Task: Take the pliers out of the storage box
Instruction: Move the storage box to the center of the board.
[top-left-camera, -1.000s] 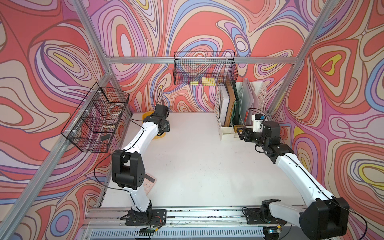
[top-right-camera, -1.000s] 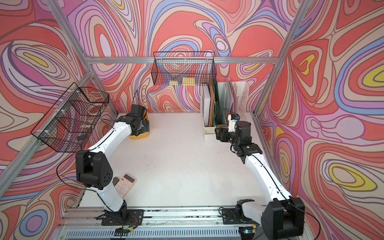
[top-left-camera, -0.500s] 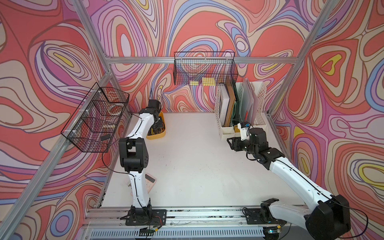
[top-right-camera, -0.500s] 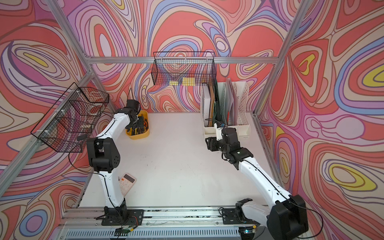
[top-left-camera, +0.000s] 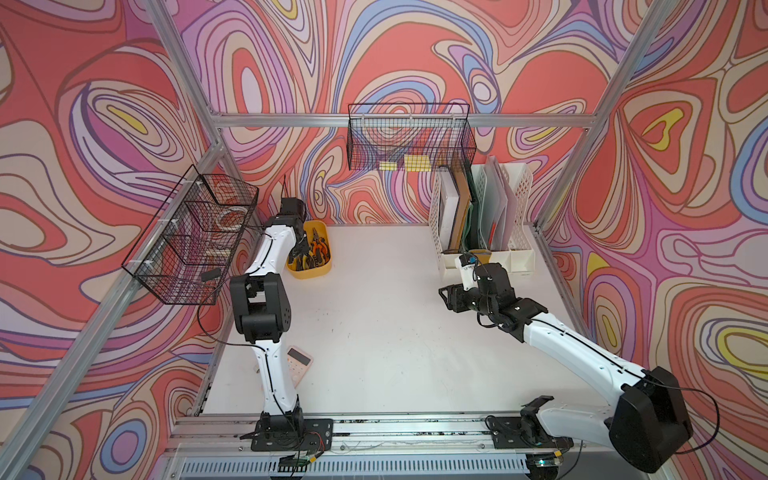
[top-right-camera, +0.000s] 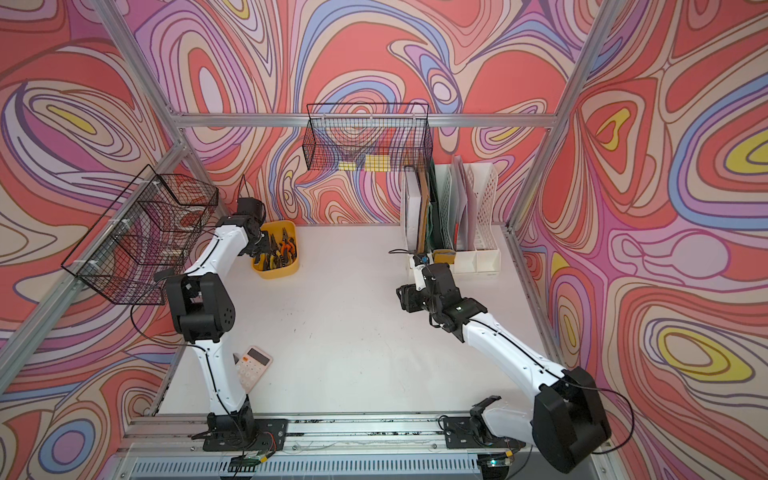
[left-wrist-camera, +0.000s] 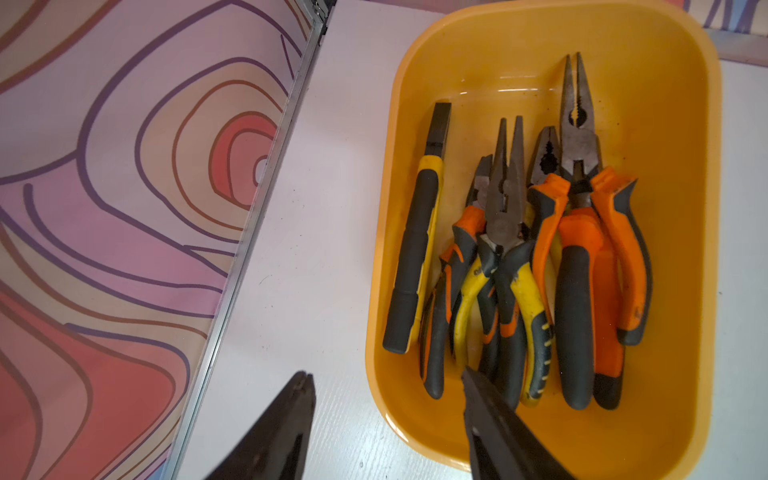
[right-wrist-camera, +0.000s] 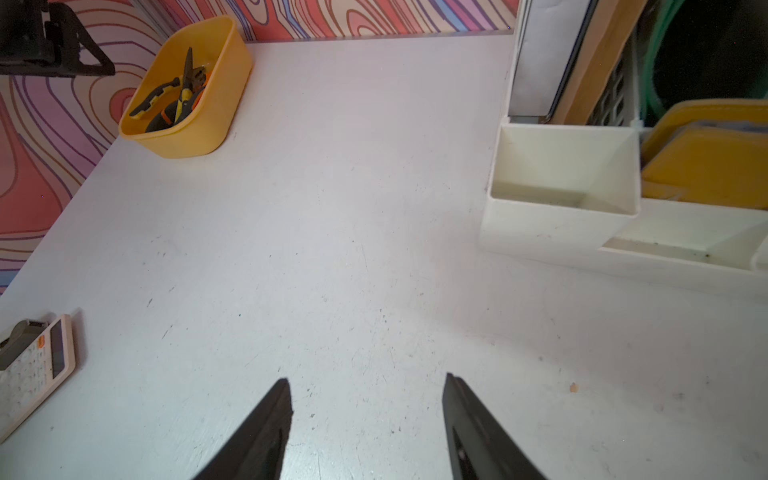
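I find no legible text. Mark on yellow-handled pliers too blurred; calculator keys, near left, unreadable; yellow notes in far wire basket, nothing legible.

place: robot lab cell, pretty sure
walls: swirly backdrop on alu frame
lower edge: two arms bolted to a rail

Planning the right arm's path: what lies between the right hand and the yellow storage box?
Nothing: the right wrist view shows bare white table from the right hand to the storage box; the calculator lies off to the side.
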